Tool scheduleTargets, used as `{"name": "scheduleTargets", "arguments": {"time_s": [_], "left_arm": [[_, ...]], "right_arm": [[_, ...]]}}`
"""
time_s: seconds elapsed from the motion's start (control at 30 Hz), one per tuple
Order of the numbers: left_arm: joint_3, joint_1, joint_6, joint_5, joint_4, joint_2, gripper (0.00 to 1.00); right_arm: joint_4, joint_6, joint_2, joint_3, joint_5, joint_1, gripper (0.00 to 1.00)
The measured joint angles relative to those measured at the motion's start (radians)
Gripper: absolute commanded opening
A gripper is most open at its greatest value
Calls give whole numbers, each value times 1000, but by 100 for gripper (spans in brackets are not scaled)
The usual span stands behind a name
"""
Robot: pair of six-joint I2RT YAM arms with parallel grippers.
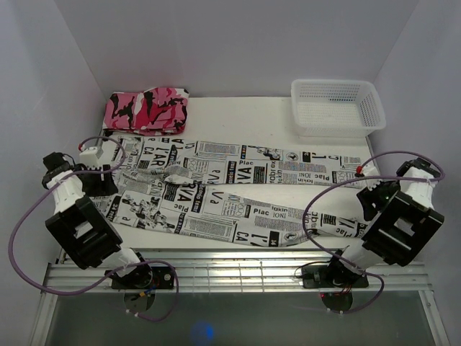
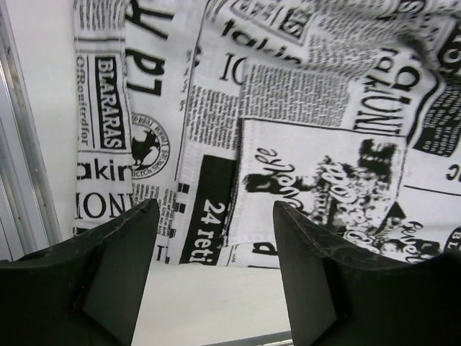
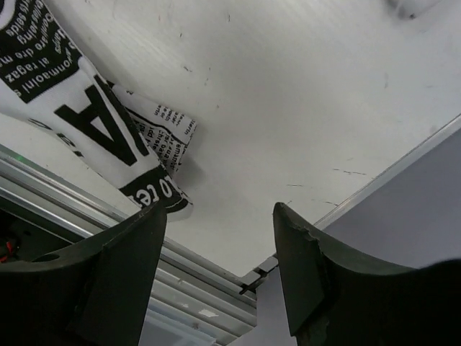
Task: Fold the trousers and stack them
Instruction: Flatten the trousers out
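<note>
Table (image 1: 245, 115): white, smooth, faint scuffs in right wrist view; plain white walls (image 1: 238, 43) on three sides, ribbed metal rail (image 1: 238, 270) along near edge.
Trousers (image 1: 238, 194): soft white cloth w/ black newsprint all over, lying flat on table centre, not folded yet.
Axis: long axis runs left-right across table; wide end at left by left arm, two legs stretch out to the right, hems near right arm.
Texture: a few ripples & one raised crease near the left-centre; square sewn pocket patch (image 2: 317, 187) shows in left wrist view.
Edges: near leg lies just beside the rail; hem tip sits close to the rail in right wrist view.
Camo garment (image 1: 148, 109): pink/black/white, folded at back left, touching trousers' far edge.
Basket (image 1: 338, 126): white plastic mesh, rectangular, back right, apart from cloth.
Open room: bare strip betw. garment & basket; bare corner at right.
Left gripper (image 2: 216, 209): dark fingers spread, nothing betw. them, above trousers' edge.
Right gripper (image 3: 220, 209): fingers spread, released, over bare table just right of hem.
</note>
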Motion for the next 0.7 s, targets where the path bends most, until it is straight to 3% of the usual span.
{"name": "scheduleTargets", "arguments": {"time_s": [0.27,0.3,0.43,0.47,0.7], "left_arm": [[2,-18,20,85,-14,-51,75],[2,-18,21,87,-15,-51,75],[2,-18,24,90,-16,-52,75],[2,-18,24,91,-17,-52,76],[2,-18,24,107,-19,-53,75]], "right_arm": [[-22,-31,190,2,3,-71,64],[-20,-27,198,0,-1,-71,61],[-14,-13,216,-16,-17,-72,15],[-19,-14,216,-21,-21,-74,10],[-161,-92,96,6,-93,-102,8]]}}
